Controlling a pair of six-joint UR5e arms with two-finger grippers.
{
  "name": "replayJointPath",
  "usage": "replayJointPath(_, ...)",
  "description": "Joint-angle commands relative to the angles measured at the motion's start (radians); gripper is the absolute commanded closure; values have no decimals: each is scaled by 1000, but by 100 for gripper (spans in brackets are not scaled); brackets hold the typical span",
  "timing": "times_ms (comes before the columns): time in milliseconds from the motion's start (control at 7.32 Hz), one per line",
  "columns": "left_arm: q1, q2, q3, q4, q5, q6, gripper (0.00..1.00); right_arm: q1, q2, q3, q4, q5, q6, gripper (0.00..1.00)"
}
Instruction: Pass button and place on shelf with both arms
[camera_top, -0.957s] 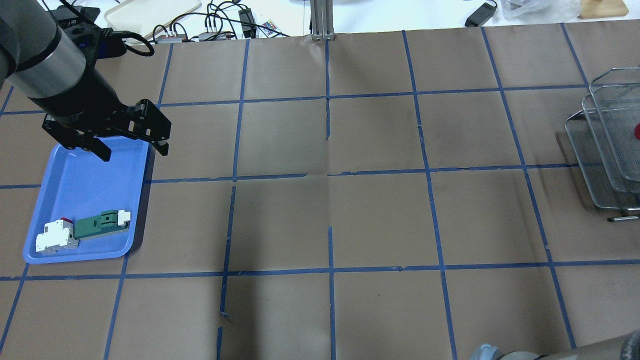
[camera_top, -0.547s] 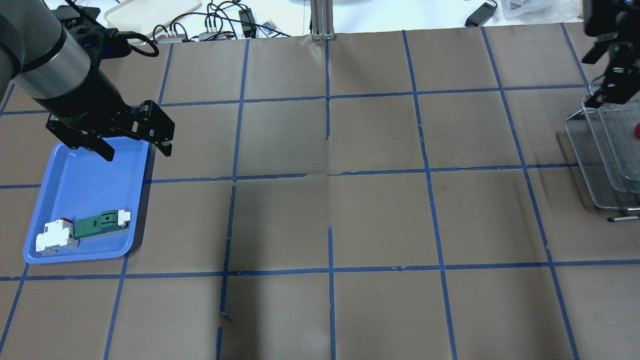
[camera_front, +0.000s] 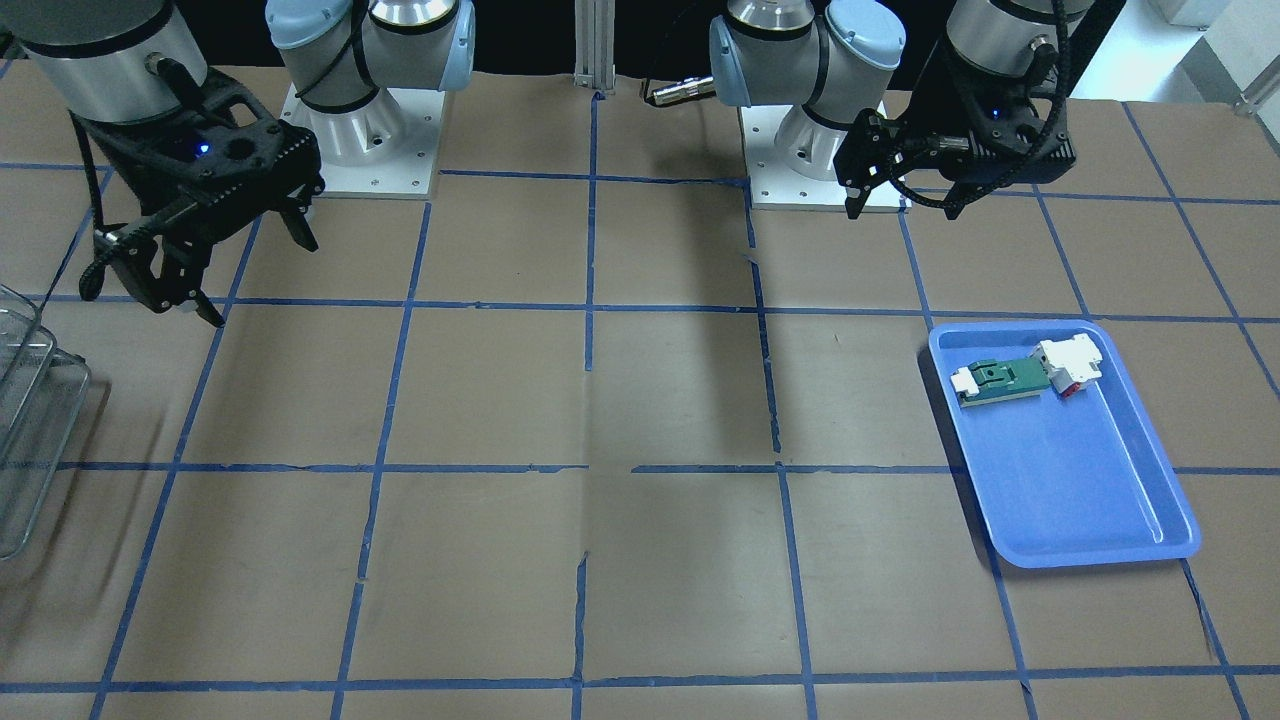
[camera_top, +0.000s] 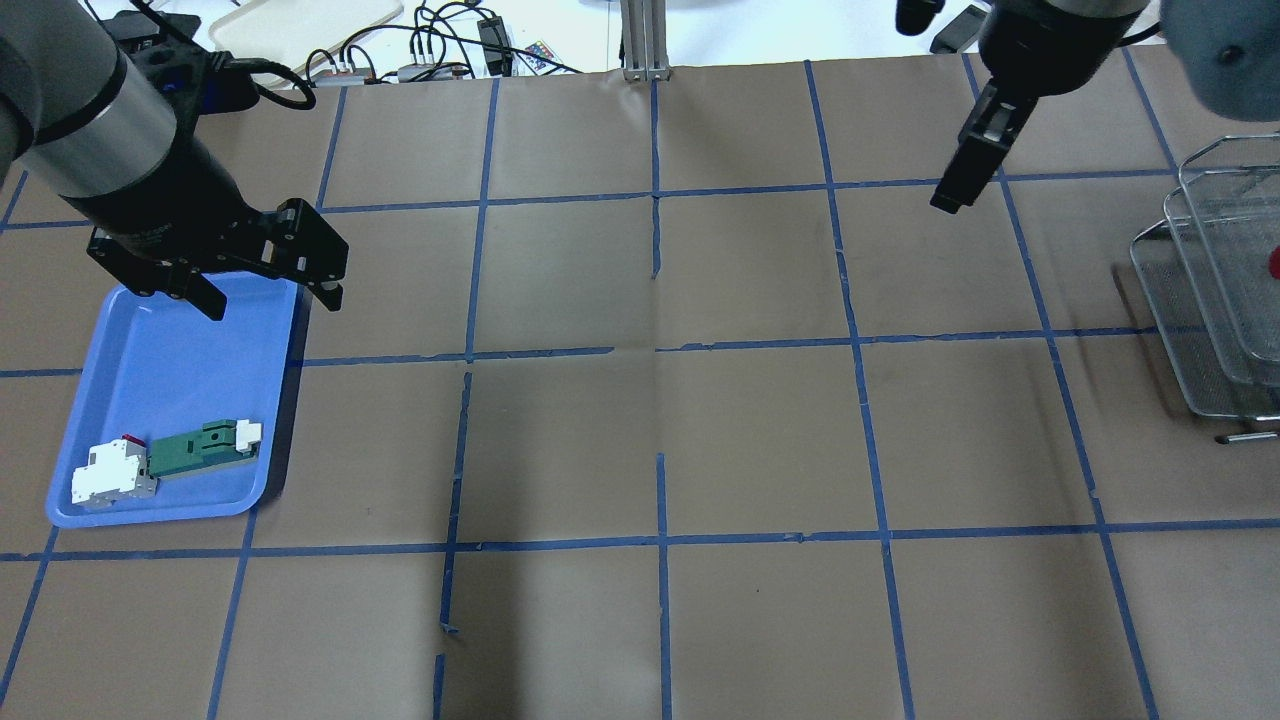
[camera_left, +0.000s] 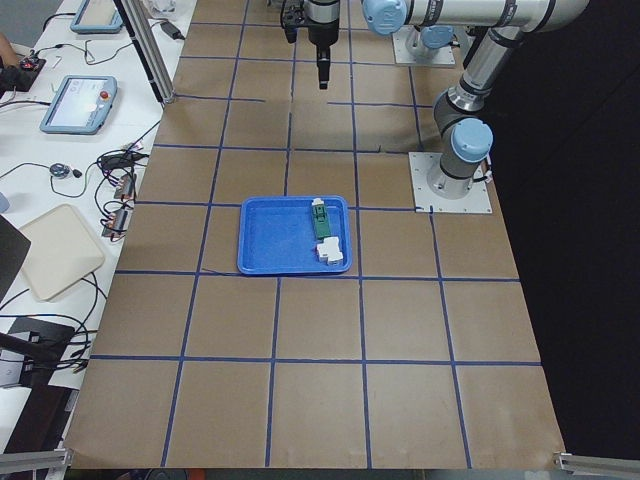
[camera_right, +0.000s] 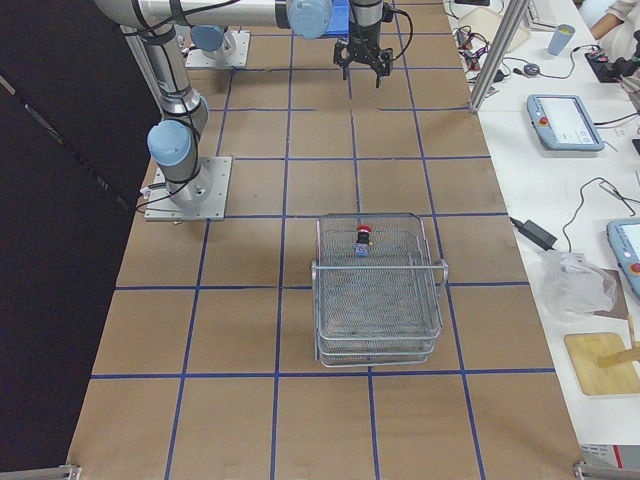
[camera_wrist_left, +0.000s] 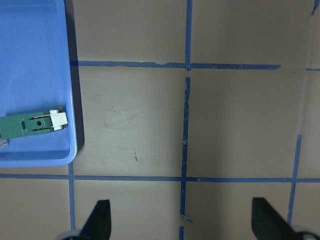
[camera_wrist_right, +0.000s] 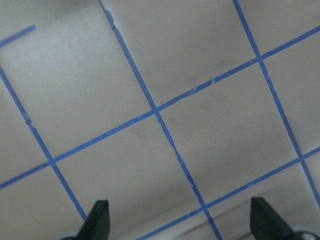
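Note:
The button (camera_right: 362, 237), with its red head, rests in the top level of the wire-mesh shelf (camera_right: 378, 300). In the overhead view only its red head (camera_top: 1275, 262) shows, at the right edge on the shelf (camera_top: 1195, 330). My right gripper (camera_top: 958, 185) is open and empty. It hangs above the bare table, left of the shelf, and it also shows in the front view (camera_front: 255, 280) and its own wrist view (camera_wrist_right: 182, 222). My left gripper (camera_top: 270, 303) is open and empty over the bare table beside the blue tray (camera_top: 160, 360). Its wrist view (camera_wrist_left: 182, 222) shows nothing between the fingers.
In the blue tray lie a green-and-white flat part (camera_top: 200, 450) and a white-and-red block (camera_top: 110, 475). Cables and a beige tray (camera_top: 300, 25) lie beyond the far table edge. A metal post (camera_top: 645, 40) stands at the far middle.
My right gripper has swung left, from beside the shelf's far corner to over the open table. The left gripper has barely moved. The button has stayed on the shelf.

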Motion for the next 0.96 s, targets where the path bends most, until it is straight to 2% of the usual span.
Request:
replayJointPath(0,1,1,-3,2,1,-1,0,19,16,-25,1,-8,342,0)
replayJointPath(137,1,-5,-3,2,0,-1,0,13,20,-38,5,5,439,0)
replayJointPath(410,1,-7,-3,4,-2,-4,0,13,20,-37,7,4,754,0)
replayJointPath(820,1,-10,-5,5,0,-12,0,11,10,-23,7,-5,877,0)
